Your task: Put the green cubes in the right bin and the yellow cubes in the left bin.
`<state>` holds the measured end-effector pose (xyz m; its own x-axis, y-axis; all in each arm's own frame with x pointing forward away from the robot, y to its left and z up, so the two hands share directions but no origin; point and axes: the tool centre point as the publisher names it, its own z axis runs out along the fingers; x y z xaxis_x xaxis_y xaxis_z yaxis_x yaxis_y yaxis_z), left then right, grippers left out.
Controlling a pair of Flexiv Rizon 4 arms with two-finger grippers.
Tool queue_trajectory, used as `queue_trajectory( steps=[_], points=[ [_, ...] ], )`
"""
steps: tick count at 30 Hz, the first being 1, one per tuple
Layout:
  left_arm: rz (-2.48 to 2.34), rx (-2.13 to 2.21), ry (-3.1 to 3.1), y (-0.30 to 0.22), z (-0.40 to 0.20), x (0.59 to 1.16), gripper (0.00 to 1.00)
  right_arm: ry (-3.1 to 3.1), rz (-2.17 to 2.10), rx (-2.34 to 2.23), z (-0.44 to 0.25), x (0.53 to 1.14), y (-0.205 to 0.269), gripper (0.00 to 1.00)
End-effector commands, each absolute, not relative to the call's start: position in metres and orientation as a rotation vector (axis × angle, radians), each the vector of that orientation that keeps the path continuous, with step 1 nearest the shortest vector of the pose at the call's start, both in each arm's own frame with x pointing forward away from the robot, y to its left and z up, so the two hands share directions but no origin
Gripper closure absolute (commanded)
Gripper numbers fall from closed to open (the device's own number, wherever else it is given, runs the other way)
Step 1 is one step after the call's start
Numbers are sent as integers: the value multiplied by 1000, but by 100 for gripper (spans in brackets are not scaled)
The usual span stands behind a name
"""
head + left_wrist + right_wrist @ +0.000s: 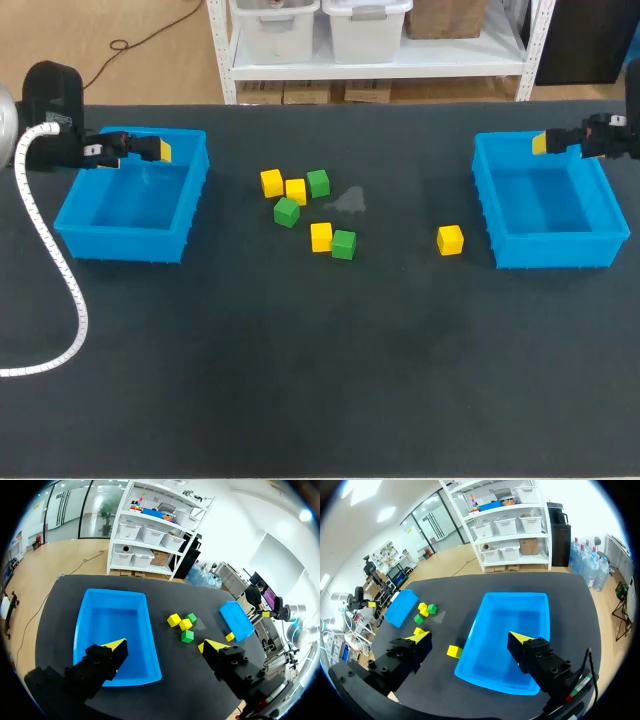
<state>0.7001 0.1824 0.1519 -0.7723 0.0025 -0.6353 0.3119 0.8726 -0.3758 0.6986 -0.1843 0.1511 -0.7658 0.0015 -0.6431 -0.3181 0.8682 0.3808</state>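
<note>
At the upper left, the left gripper [160, 150] hangs over the far rim of the left bin [120, 246], its fingers spread and empty. At centre frame a cluster of three yellow cubes [296, 191] and three green cubes [287, 212] lies on the table. A lone yellow cube [450, 240] sits right of centre, just beside the right bin [555, 251]. At the upper right, the right gripper [542, 143] hangs over that bin's far rim, also spread and empty.

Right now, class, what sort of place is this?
Probably a robotics lab's sorting bench: a dark table, the left blue plastic bin, the right blue plastic bin, and small green cubes and yellow cubes between them.
</note>
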Motion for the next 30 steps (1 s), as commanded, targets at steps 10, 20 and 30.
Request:
queue_trajectory(
  steps=[10,20,30],
  points=[
    [-633,231,2378,184,150,700,0,2373,638,-232,150,700,-185,0],
    [-633,231,2378,184,150,700,0,2373,638,-232,150,700,-185,0],
    [-633,231,2378,184,150,700,0,2359,543,-460,156,710,-142,0]
  ],
)
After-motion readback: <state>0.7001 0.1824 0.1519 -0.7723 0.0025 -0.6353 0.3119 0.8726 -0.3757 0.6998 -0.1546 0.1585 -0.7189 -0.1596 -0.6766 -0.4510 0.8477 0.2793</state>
